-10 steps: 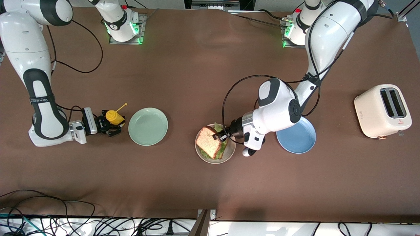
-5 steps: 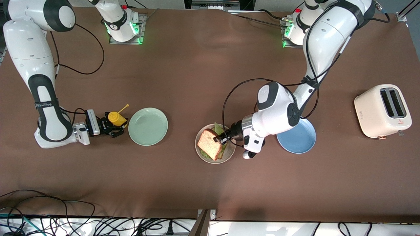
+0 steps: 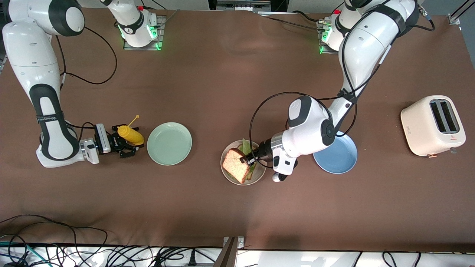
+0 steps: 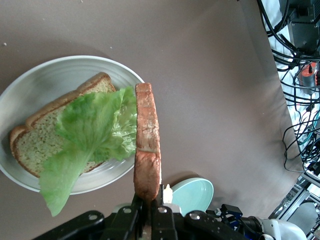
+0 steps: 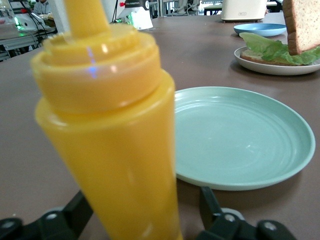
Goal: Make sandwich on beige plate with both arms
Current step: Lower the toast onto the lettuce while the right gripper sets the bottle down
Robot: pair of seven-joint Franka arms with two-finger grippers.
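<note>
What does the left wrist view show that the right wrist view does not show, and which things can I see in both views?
Only the left wrist view shows the left gripper, its fingers shut on the top bread slice by the edge, above the beige plate, with the whole lower slice under the lettuce.

Only the right wrist view shows the yellow squeeze bottle between the open fingers of the right gripper, plus the toaster and the blue plate.

Both share the mint-green plate, the beige plate, the lettuce and the held slice.

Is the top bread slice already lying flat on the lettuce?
No: the left gripper holds the top slice on edge above the lettuce.
</note>
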